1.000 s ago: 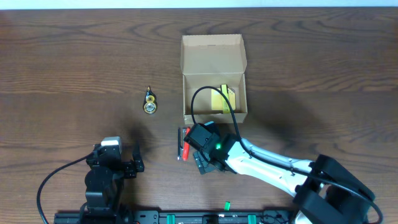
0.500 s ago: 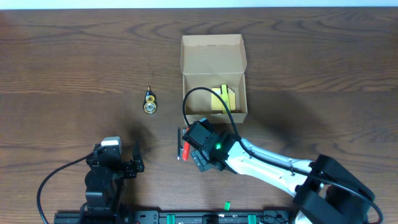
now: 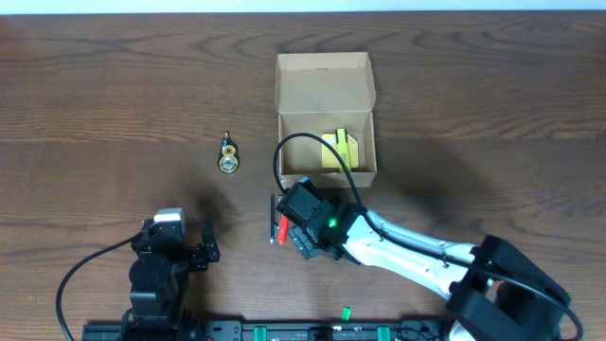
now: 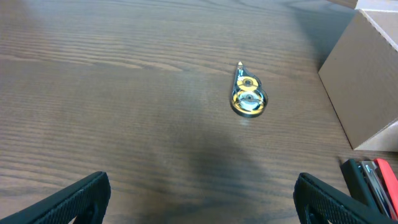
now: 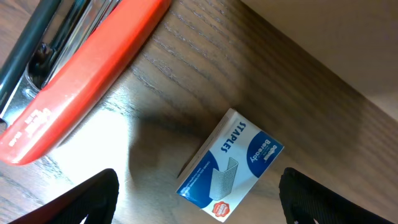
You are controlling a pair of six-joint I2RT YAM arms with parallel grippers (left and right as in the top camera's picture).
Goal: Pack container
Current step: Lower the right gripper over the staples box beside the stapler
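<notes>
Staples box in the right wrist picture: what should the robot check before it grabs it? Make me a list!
1. Is the right gripper open? Ok, its fingers are spread wide.
2. Is the staples box between the fingers? Ok, though it lies slanted.
3. Is the red stapler out of the way? Ok, it lies apart from the staples box.
4. Is the container open? Ok, the flap is folded back.
5. Is there room inside? Ok, bare floor shows beside the yellow pad.
6. Is the height above the staples box right? Cannot tell.
</notes>
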